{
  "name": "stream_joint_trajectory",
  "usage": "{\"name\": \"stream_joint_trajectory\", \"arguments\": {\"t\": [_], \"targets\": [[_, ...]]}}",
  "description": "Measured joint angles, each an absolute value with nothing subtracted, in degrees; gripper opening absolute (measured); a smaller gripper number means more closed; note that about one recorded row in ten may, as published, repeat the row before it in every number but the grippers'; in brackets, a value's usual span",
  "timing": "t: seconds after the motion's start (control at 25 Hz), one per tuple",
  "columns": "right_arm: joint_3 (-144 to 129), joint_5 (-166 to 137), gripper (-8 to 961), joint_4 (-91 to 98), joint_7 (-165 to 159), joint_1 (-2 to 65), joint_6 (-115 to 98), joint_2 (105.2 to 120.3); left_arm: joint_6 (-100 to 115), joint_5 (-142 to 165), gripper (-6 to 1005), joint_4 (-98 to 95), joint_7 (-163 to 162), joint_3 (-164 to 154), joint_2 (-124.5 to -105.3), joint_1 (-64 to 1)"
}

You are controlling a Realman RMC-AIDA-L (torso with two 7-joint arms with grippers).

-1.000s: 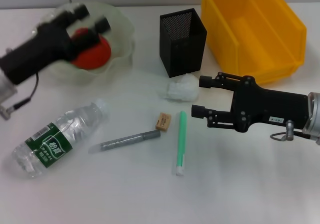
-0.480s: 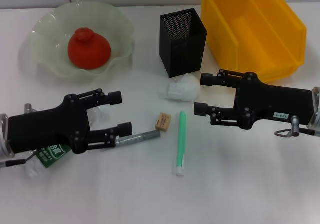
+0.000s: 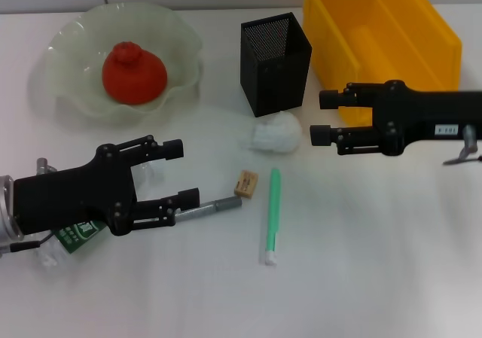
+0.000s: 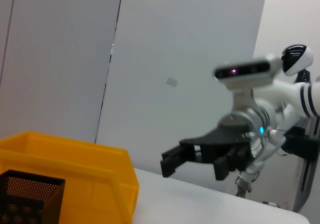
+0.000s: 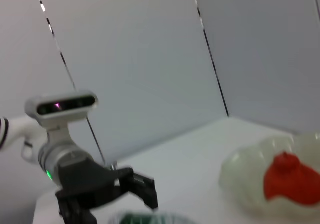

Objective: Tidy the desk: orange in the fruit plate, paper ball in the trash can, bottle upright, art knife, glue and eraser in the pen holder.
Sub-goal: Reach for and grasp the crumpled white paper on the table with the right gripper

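- The orange (image 3: 134, 72) sits in the hollow of the fruit plate (image 3: 179, 33), well beyond the left gripper's fingertips; that part of the tidying looks done, which would explain why neither arm is near it.
- The left gripper (image 3: 181, 174) is held level well above the lying bottle (image 3: 73, 235), its fingers spread apart and clamped on nothing. Most of the bottle is hidden under the gripper body; only a strip of green label and some clear plastic show behind the fingers. The gripper body above it suggests the arm is lining up to grasp the bottle and stand it up.
- The art knife (image 3: 207, 208) lies flat with its grey shaft well below the lower left fingertip, not touching it.
- The eraser (image 3: 245, 183) rests just beyond the left fingertips, and the glue (image 3: 272, 215) lies a little further out, between the two grippers and apart from both.
- The right gripper (image 3: 319, 117) is held level, fingers apart and empty, with the tips just beside the paper ball (image 3: 276, 135). That pose reads as an approach to the ball.
- The trash can (image 3: 376, 44) stands directly behind the right gripper, so the carry from ball to bin would be short.
- The pen holder (image 3: 276, 63) stands upright just past the paper ball from the right fingertips, with nothing visibly sticking out of its mouth, so the three small items remain to be put in.
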State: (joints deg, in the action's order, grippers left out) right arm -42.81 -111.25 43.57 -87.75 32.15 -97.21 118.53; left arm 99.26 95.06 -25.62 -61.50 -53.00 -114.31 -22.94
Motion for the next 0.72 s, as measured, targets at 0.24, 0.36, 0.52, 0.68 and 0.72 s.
{"name": "stream_joint_trajectory", "arguments": {"t": [0.24, 0.36, 0.52, 0.68, 0.72], "targets": [[-48.7, -124.8, 753, 53.4, -103.9, 39.4, -98.0, 117.14, 98.1, 95.1, 804, -25.3, -60.6, -53.0, -114.46, -23.0], [-51.9, -128.7, 753, 54.5, -107.1, 42.7, -98.1, 117.02, 97.5, 95.2, 804, -25.4, -60.3, -53.1, -114.60, -22.9], [-54.6, -131.6, 752, 55.5, -109.0, 45.1, -97.8, 117.19, 97.2, 95.2, 804, -25.5, -60.2, -53.1, -114.58, -22.8], [-55.9, -135.7, 751, 56.8, -110.3, 47.9, -96.5, 118.56, 96.4, 95.1, 804, -25.7, -60.1, -53.0, -114.44, -22.8], [-55.9, -135.7, 751, 56.8, -110.3, 47.9, -96.5, 118.56, 96.3, 95.0, 804, -25.7, -60.1, -52.9, -114.43, -22.8]]}}
